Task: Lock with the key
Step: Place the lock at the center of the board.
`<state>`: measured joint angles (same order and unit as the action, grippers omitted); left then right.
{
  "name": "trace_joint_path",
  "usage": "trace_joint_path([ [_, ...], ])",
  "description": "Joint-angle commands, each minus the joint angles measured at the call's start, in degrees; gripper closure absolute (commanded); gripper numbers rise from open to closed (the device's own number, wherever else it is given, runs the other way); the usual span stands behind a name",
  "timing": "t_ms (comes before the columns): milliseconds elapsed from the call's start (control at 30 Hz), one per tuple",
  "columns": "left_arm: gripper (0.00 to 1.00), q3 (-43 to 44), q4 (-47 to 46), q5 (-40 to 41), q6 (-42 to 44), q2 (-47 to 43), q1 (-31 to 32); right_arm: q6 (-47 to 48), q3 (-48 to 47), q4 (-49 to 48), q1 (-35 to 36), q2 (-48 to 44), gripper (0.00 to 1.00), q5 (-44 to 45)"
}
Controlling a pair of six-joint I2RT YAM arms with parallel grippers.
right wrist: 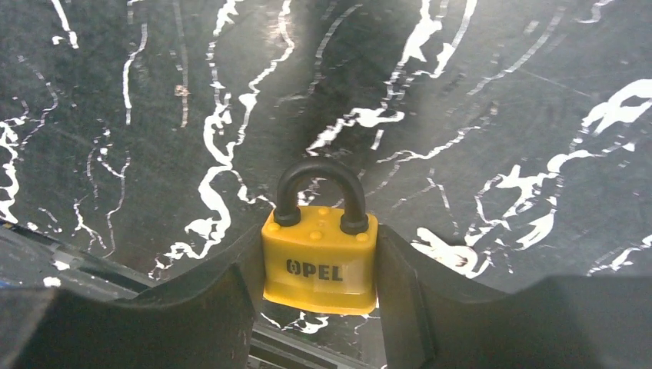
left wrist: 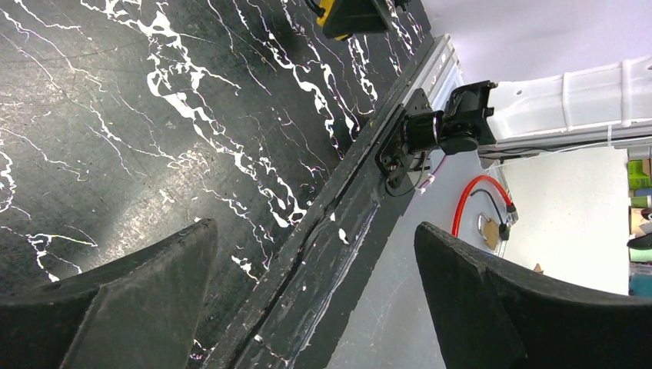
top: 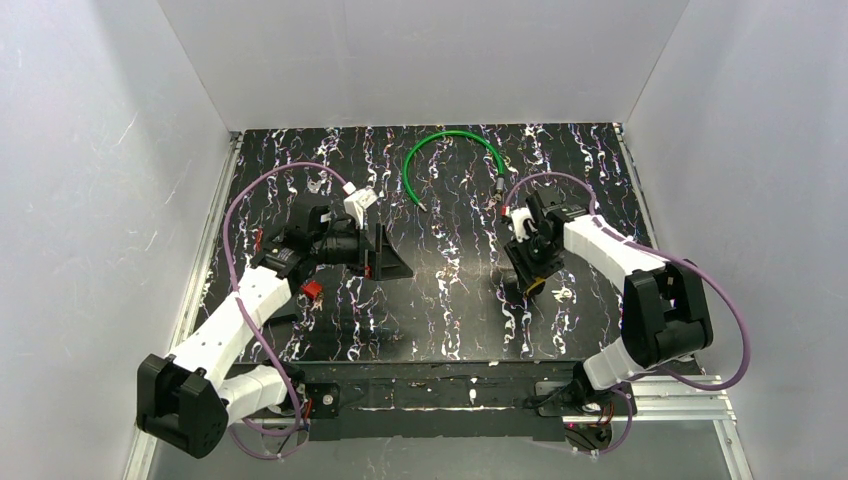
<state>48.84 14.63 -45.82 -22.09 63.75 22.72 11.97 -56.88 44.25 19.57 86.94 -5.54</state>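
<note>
The lock (right wrist: 321, 260) is a small yellow padlock marked "OPEL" with a dark shackle, which stands closed into the body. My right gripper (right wrist: 319, 250) is shut on the lock's two sides and holds it just above the black marbled table (right wrist: 154, 92). In the top view the right gripper (top: 534, 276) points down at the table's right half, with a bit of the yellow lock (top: 538, 288) showing at its tip. The lock's edge also shows in the left wrist view (left wrist: 344, 17). My left gripper (left wrist: 314, 231) is open and empty, and sits left of centre (top: 392, 262). I cannot pick out the key among the white veining.
A green cable (top: 452, 150) curves at the back of the table. A small red piece (top: 312, 290) lies by the left arm. The table's front rail (left wrist: 338, 223) and the right arm's base (left wrist: 450, 127) show in the left wrist view. White walls enclose three sides.
</note>
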Motion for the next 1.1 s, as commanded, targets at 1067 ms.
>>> trace_joint_path([
  [1067,0.02,1.3,1.3,0.0,2.8,-1.2,-0.2,2.3,-4.9,6.5,-6.7,9.5,0.31,-2.3],
])
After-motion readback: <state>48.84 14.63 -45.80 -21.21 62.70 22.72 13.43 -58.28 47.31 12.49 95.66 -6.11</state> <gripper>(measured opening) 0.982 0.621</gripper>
